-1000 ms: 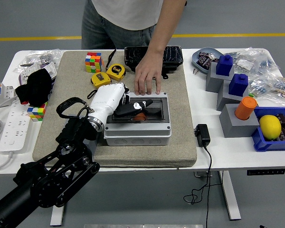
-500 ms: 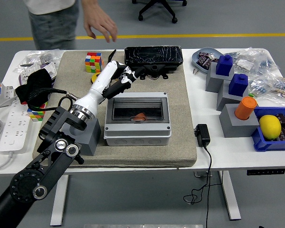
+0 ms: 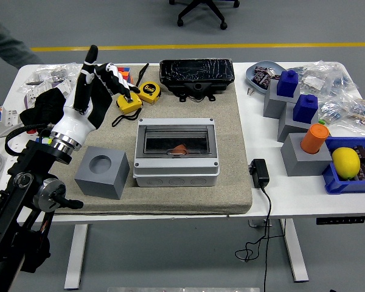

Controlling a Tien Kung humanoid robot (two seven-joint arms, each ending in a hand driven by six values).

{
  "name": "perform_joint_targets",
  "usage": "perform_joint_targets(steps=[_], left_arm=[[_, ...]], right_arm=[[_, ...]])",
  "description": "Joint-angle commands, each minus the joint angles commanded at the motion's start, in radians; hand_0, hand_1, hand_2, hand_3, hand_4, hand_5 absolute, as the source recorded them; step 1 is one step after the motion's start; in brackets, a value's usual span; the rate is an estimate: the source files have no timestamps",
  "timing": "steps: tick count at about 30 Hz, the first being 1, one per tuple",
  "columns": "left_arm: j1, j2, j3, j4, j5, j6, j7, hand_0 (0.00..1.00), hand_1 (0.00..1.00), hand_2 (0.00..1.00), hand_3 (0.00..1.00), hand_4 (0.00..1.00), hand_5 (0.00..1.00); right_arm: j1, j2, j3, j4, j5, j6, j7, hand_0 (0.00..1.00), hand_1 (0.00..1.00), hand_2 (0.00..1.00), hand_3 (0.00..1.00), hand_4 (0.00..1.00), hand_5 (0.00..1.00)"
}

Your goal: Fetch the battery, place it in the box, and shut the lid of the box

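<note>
The grey box point(image 3: 176, 172) sits on the beige mat point(image 3: 231, 182) in the middle of the table, its clear lid point(image 3: 176, 139) down flat. The orange battery point(image 3: 179, 149) shows through the lid, lying inside. My left hand point(image 3: 106, 76) is raised over the mat's far left corner, well left of the box, with its fingers partly open and holding nothing. A grey block with a round hole point(image 3: 102, 172) stands on the mat to the left of the box. My right hand is out of view.
Two yellow tape measures point(image 3: 140, 95) and a black tray point(image 3: 196, 72) lie behind the box. A black adapter point(image 3: 259, 172) with its cable lies to the right. Grey stands with blue blocks point(image 3: 287, 85), an orange cylinder point(image 3: 316, 137) and a lemon point(image 3: 346, 161) fill the right side. A person's sleeve point(image 3: 6, 45) shows at top left.
My left hand lifted off the box and swung away up and left, now empty. The lid is down. The person's hand left the box and moved off to the left.
</note>
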Motion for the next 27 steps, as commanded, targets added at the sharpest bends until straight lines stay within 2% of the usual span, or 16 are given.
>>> perform_joint_targets(steps=[5,6,11,12,15,16,17,18,21,23,24,25,27], left_arm=[[0.021,0.0,-0.024,-0.007,-0.214,-0.009,-0.019,0.7,0.738,0.692,0.588,0.998,0.998],[0.027,0.0,-0.029,-0.008,-0.254,-0.014,-0.026,0.812,0.872,0.836,0.781,0.998,0.998],[0.044,0.001,-0.043,-0.013,-0.453,-0.018,-0.049,0.812,0.872,0.836,0.781,0.998,0.998],[0.048,0.003,-0.049,-0.016,-0.498,-0.009,-0.055,0.892,0.972,0.979,0.928,0.998,0.998],[0.056,0.007,-0.068,-0.018,-0.601,0.016,-0.059,0.892,0.972,0.979,0.928,0.998,0.998],[0.059,0.008,-0.078,-0.019,-0.594,0.03,-0.059,0.892,0.972,0.979,0.928,0.998,0.998],[0.063,0.009,-0.089,-0.021,-0.55,0.056,-0.058,0.892,0.972,0.979,0.928,0.998,0.998],[0.067,0.01,-0.101,-0.027,-0.507,0.088,-0.05,0.925,0.998,0.998,0.998,0.998,0.998],[0.074,0.011,-0.119,-0.035,-0.383,0.168,-0.018,0.925,0.998,0.998,0.998,0.998,0.998],[0.077,0.012,-0.123,-0.034,-0.299,0.241,0.005,0.925,0.998,0.998,0.998,0.998,0.998],[0.078,0.012,-0.125,-0.03,-0.26,0.266,0.015,0.938,0.998,0.998,0.998,0.998,0.998],[0.078,0.012,-0.129,-0.019,-0.214,0.301,0.032,0.938,0.998,0.998,0.998,0.998,0.998],[0.079,0.012,-0.136,0.001,-0.13,0.326,0.05,0.938,0.998,0.998,0.998,0.998,0.998]], right_arm=[[0.001,-0.001,-0.002,0.0,-0.002,0.0,-0.001,0.828,0.726,0.667,0.643,0.998,0.842],[0.001,-0.001,-0.003,0.0,-0.002,0.0,-0.001,0.828,0.726,0.667,0.643,0.998,0.842],[0.002,0.0,-0.008,0.0,0.001,0.001,0.0,0.828,0.726,0.667,0.643,0.998,0.842],[0.001,0.0,-0.009,0.0,0.001,0.001,0.0,0.828,0.726,0.667,0.644,0.998,0.843],[-0.001,0.001,-0.009,0.0,0.0,0.001,0.0,0.828,0.726,0.667,0.644,0.998,0.843],[-0.002,0.001,-0.009,0.0,0.0,0.001,0.0,0.828,0.726,0.667,0.644,0.998,0.843],[-0.002,0.001,-0.009,0.0,0.0,0.001,0.0,0.828,0.726,0.667,0.644,0.998,0.843],[-0.003,0.0,-0.008,0.0,0.002,0.001,0.001,0.86,0.749,0.686,0.647,0.998,0.844],[-0.003,0.0,-0.002,0.0,0.008,-0.001,0.006,0.86,0.749,0.686,0.647,0.998,0.844],[-0.003,0.0,-0.001,0.0,0.013,-0.005,0.009,0.86,0.749,0.686,0.647,0.998,0.844],[-0.003,0.0,0.0,0.0,0.015,-0.006,0.01,0.863,0.78,0.732,0.693,0.998,0.848],[-0.002,0.0,0.003,0.0,0.015,-0.01,0.011,0.863,0.78,0.732,0.693,0.998,0.848],[-0.001,0.001,0.006,0.0,0.018,-0.022,0.014,0.863,0.78,0.732,0.693,0.998,0.848]])
